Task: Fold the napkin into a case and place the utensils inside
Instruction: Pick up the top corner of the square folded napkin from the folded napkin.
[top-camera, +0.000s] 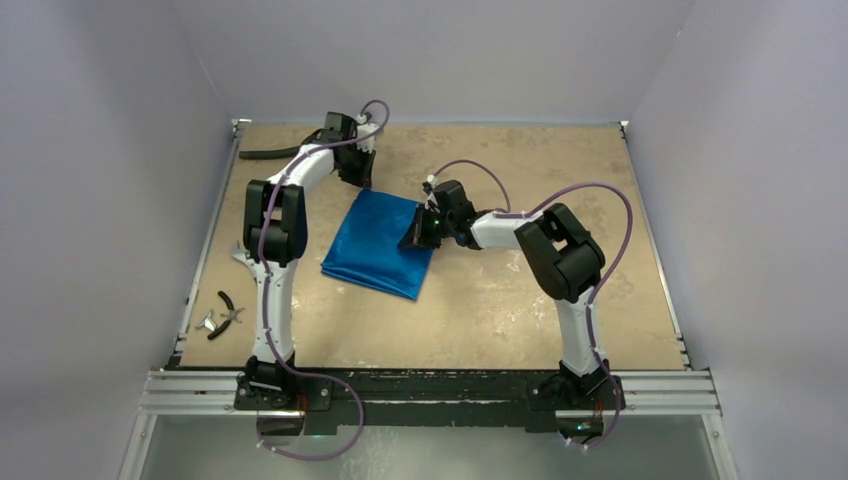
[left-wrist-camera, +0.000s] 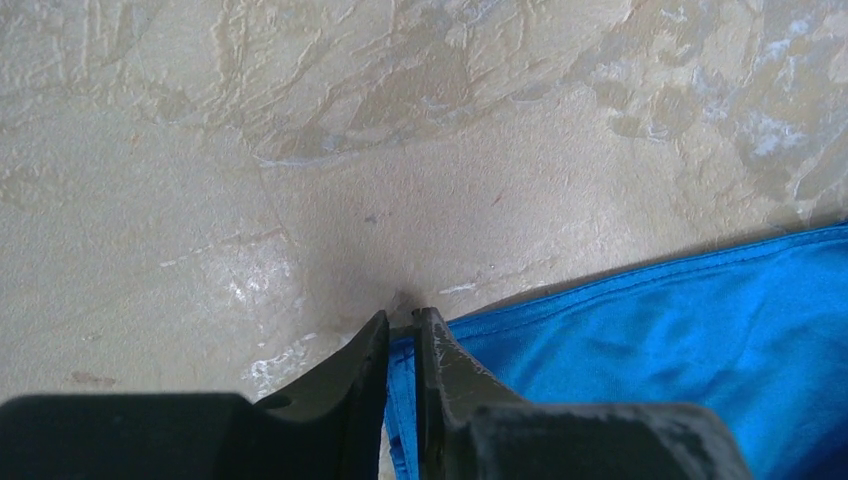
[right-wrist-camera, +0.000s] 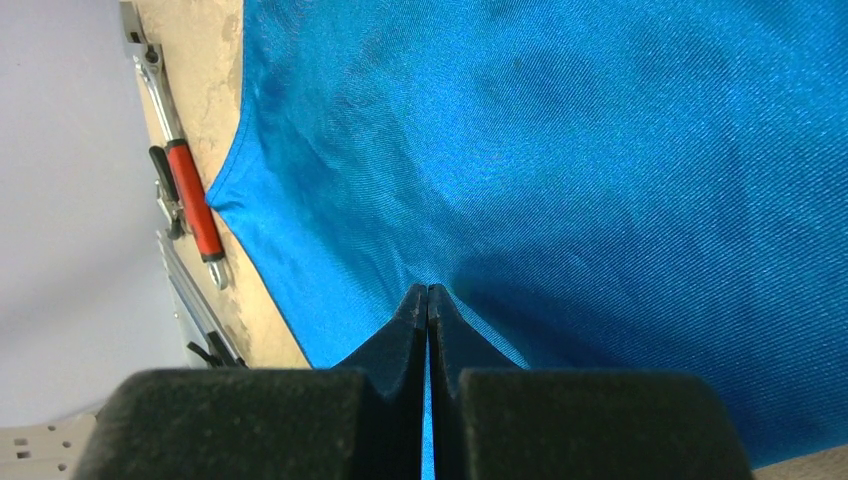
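Observation:
The shiny blue napkin (top-camera: 378, 243) lies mid-table as a broad four-sided shape; no narrow case shows. My left gripper (top-camera: 357, 172) is at its far corner. In the left wrist view the left gripper (left-wrist-camera: 402, 318) has its jaws slightly open at the hem of the napkin (left-wrist-camera: 680, 330), right at the tabletop. My right gripper (top-camera: 418, 232) sits at the cloth's right edge. The right wrist view shows that gripper (right-wrist-camera: 428, 290) shut, blue cloth in the slit and the napkin (right-wrist-camera: 560, 150) puckering toward its tips. The utensils are out of view.
A black hose (top-camera: 265, 154) lies at the far left corner. Black-handled pliers (top-camera: 229, 312) rest near the left edge. A silver wrench with a red handle (right-wrist-camera: 190, 200) lies beside the napkin's left side, by the table's metal rail (top-camera: 195, 270).

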